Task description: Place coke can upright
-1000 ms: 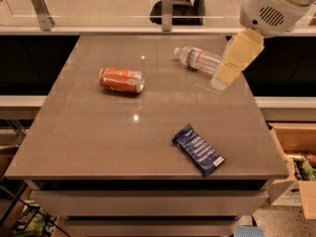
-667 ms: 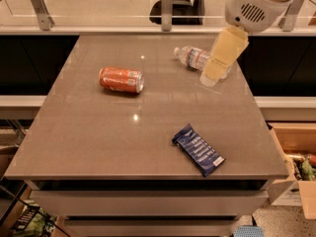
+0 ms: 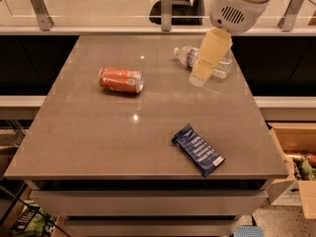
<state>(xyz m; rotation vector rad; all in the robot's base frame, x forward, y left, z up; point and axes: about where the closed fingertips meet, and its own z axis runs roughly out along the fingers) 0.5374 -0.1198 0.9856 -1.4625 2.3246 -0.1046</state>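
Gripper (image 3: 198,77) up at the far right of the tabletop: a cream-coloured paddle hanging off the white rounded arm housing (image 3: 237,9), its tip well above the table, in front of the clear plastic water bottle (image 3: 185,56) lying there. Whether it's open or closed, I cannot tell from this angle, and it carries nothing that I can see. Well apart from it, towards the left of the grey-brown stone table (image 3: 89,137), the small orange-red aluminium coke can (image 3: 121,80) lies on its side, silver end facing right, so it needs gripping and tipping onto its base. My read: the arm is on the approach, grasp not yet begun. Dark blue snack bar wrapper (image 3: 197,149) sits near the front edge, out of the way.
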